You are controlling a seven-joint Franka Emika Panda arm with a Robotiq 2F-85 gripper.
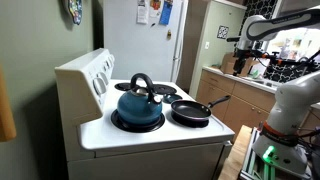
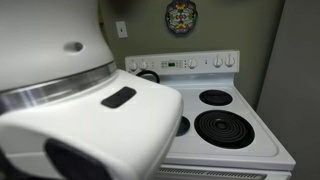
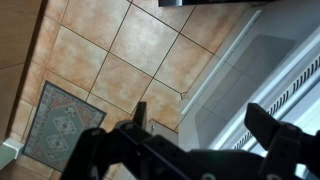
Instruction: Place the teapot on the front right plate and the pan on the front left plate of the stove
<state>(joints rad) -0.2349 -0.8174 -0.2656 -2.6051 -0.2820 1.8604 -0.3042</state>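
Teapot (image 1: 138,106), blue and glossy with its black arched handle upright, stands nearest in an exterior view. It sits on the coil at the back left corner of the stove (image 1: 150,150), just beside the raised back panel (image 1: 85,75) with its knobs. Next to it along the left edge, at the front left corner, the pan (image 1: 190,113) lies flat on the front left plate and covers most of it; its long handle reaches toward the front edge. Teapot and pan are close together but not touching. Past them, along the right edge, the front right plate (image 2: 223,128) is a large bare coil, with a smaller coil (image 2: 215,97) behind it at the back right corner. Farther off stand a kitchen counter (image 1: 225,85) and the white arm (image 1: 290,100), which rises beside the stove; in an exterior view the arm fills the near left of the picture and hides most of the left burners. In the wrist view the gripper (image 3: 198,125) is spread wide with nothing between its black fingers (image 3: 275,135). It hangs away from the stovetop, above the tiled floor (image 3: 120,60), where a small patterned rug (image 3: 60,125) lies. A round decorative plate (image 2: 182,17) hangs on the wall above the back panel.
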